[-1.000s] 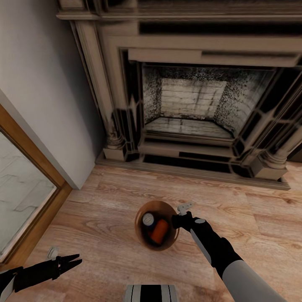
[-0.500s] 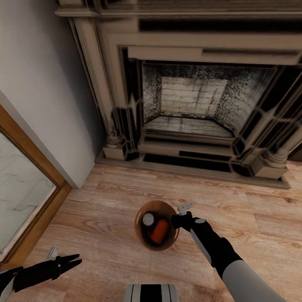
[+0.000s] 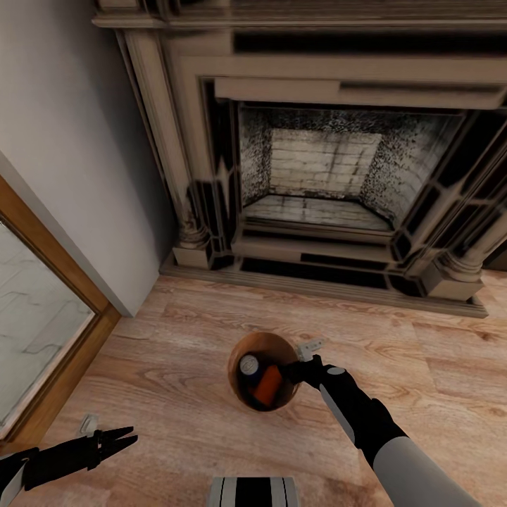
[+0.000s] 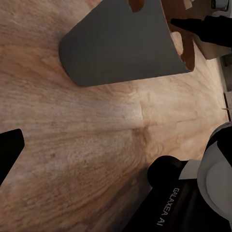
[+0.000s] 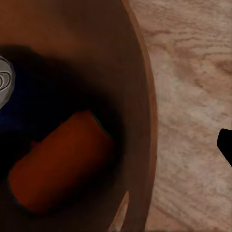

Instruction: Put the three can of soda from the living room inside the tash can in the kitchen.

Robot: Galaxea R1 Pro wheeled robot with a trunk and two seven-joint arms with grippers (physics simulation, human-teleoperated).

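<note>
A warm wood plank floor (image 3: pixel 176 331) covers the living room here. At the far left a wood-framed glass panel (image 3: pixel 35 317) meets a plain grey wall (image 3: pixel 77 141), and to its right the ornate beige fireplace with a pale brick firebox (image 3: pixel 317 169) rises from a stepped stone hearth.

Low at the left, the left gripper (image 3: pixel 120 440) hovers over bare planks, its 2 black fingers slightly spread and grasping nothing.

Near the middle stands the small round tapered bin, pale grey outside and glossy orange-brown inside (image 3: pixel 243 391), on the floor well short of the hearth; in the left wrist view its grey wall (image 4: pixel 121 48) appears tilted. Inside lie 2 soda cans: a dark blue can with a silvery round top (image 3: pixel 248 366) upright, and an orange can (image 3: pixel 268 384) on its side against it; the right wrist view shows the orange can (image 5: pixel 58 166) close beside the inner wall.

The right gripper (image 3: pixel 298 369) is at the bin's right rim, open and not gripping it. The robot's striped base (image 3: pixel 253 491) shows at the bottom edge.
</note>
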